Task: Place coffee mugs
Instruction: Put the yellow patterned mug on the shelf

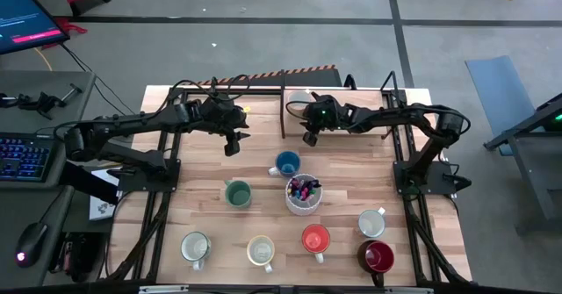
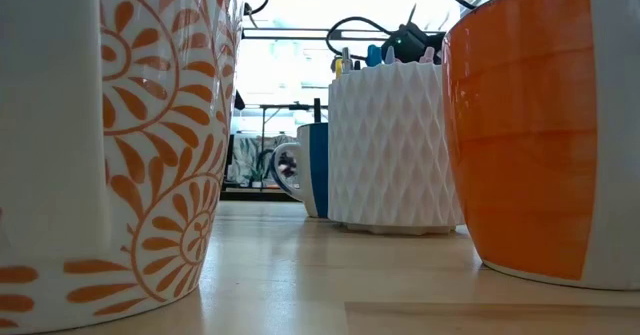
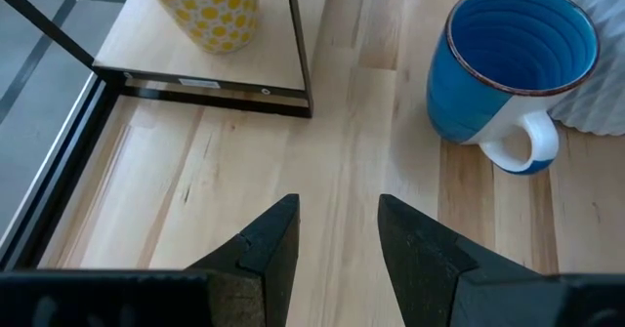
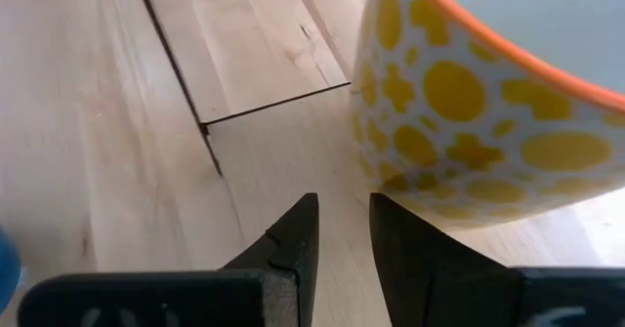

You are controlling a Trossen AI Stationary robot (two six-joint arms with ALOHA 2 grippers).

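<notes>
While both arms are held over the far half of the wooden table, the mugs are found spread across it. The left gripper is seen above bare wood with its fingers a narrow gap apart and nothing between them; the blue mug stands a little ahead of it, beside the white pen cup. The right gripper is likewise held empty, its fingers only slightly parted, just beside a yellow-spotted mug with an orange rim, which stands at the far edge next to a thin black frame. A teal mug is placed near the table's middle. Along the near edge are set a cream mug, a pale yellow mug, an orange mug, a grey-white mug and a dark red mug.
</notes>
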